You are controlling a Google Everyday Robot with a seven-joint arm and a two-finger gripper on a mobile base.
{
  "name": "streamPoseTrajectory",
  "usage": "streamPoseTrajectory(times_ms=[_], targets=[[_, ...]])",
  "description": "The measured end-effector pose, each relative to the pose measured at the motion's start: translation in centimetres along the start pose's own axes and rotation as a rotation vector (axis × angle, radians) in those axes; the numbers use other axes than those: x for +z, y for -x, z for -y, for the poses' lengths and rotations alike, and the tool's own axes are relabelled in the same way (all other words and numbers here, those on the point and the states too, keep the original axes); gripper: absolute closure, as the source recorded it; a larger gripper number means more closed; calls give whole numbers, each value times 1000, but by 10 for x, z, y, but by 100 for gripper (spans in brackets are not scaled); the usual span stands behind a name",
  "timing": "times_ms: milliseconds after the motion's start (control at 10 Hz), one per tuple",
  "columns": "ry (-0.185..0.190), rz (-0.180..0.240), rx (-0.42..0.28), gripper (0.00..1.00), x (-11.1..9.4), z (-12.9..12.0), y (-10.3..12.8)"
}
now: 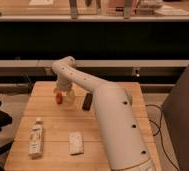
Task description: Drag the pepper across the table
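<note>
The pepper (59,98) is a small orange-red piece lying on the light wooden table (113,95), towards its far left part. My gripper (63,93) hangs at the end of the white arm, directly over the pepper and touching or almost touching it. The arm reaches from the lower right across the table and hides the table's middle right part.
A black bar (87,102) lies just right of the pepper. A clear bottle with a label (36,137) lies near the front left. A white packet (76,142) lies at the front centre. A dark counter with shelves runs behind the table.
</note>
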Motion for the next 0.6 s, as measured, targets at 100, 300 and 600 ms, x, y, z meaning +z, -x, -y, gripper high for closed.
streamPoseTrajectory(times_ms=[100, 300, 600], targets=[[3, 0, -4, 20, 0, -1, 0], [10, 1, -8, 20, 2, -2, -2], [27, 3, -38, 20, 6, 0, 2]])
